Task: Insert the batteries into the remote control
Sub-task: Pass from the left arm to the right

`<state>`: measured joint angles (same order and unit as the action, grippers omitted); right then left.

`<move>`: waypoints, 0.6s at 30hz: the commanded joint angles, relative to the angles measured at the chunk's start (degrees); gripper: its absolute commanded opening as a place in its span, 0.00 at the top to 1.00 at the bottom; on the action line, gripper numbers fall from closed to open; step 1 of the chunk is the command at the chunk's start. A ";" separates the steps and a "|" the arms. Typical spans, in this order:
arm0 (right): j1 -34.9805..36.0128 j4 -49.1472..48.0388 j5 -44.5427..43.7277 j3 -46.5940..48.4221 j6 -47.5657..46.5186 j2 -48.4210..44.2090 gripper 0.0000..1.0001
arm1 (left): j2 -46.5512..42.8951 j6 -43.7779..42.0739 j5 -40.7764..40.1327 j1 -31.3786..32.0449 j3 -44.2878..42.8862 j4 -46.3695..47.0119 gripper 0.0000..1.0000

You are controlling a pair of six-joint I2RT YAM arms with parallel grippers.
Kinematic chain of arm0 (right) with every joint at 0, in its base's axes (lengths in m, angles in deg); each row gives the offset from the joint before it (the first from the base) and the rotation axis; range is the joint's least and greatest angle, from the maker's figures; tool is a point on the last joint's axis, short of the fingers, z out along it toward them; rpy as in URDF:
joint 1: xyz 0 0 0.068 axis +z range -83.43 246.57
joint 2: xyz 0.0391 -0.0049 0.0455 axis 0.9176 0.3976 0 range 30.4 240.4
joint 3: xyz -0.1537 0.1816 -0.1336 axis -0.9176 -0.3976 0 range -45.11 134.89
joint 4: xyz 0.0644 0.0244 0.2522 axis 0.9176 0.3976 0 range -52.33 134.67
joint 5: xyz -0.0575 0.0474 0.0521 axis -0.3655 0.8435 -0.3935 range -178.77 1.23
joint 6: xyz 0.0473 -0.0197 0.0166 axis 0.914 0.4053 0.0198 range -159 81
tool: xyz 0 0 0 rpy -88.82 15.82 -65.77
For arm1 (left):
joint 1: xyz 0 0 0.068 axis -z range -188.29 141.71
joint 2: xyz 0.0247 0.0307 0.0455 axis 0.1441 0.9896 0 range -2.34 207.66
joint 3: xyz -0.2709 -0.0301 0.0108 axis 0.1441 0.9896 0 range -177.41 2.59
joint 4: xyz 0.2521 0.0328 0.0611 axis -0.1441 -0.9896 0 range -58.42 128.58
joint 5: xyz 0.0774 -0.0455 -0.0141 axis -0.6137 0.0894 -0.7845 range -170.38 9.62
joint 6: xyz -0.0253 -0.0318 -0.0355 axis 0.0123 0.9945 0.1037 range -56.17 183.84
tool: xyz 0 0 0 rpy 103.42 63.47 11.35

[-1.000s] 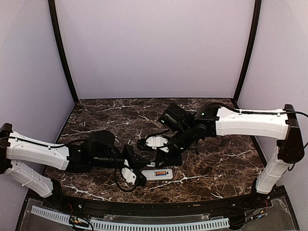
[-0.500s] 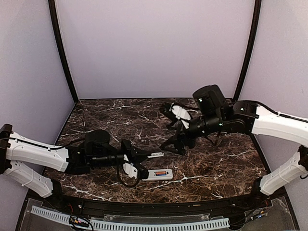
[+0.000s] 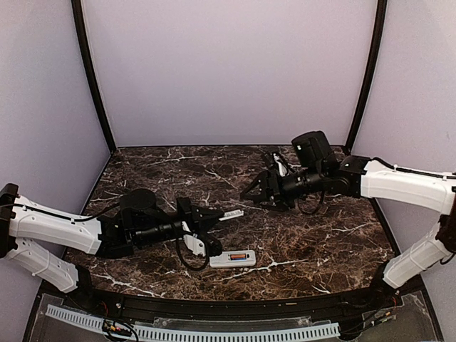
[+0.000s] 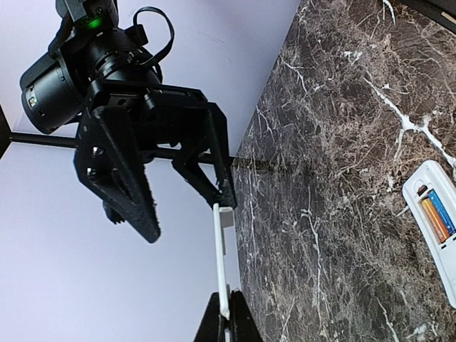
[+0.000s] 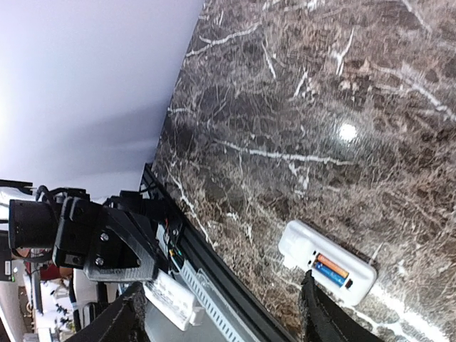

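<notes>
Above dark marble tabletop (image 3: 320, 242), left pincer (image 3: 211, 216) pinched a thin white cover (image 4: 220, 263) by its end, which could slip; right pincer (image 3: 256, 196) stood spread.

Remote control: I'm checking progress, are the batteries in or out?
In: the orange and blue batteries lie in the uncovered compartment of the remote control.
</notes>
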<state>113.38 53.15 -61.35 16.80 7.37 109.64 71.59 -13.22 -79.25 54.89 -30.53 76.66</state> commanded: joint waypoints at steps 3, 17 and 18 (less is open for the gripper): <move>0.68 -4.84 9.92 -1.19 11.09 1.66 0.41 | 0.27 -0.87 -0.51 0.19 0.78 2.11 1.00; 2.14 -8.41 16.45 -0.25 12.52 6.58 0.78 | 0.85 -0.86 -0.49 0.19 0.58 1.83 1.00; 2.19 -8.96 16.75 -0.49 12.91 6.62 0.82 | 0.85 -0.78 -0.50 0.19 0.56 1.82 1.00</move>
<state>115.08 46.82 -46.48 15.56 20.03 116.02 72.66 -13.99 -79.49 54.91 -30.51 77.74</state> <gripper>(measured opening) 0.235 0.011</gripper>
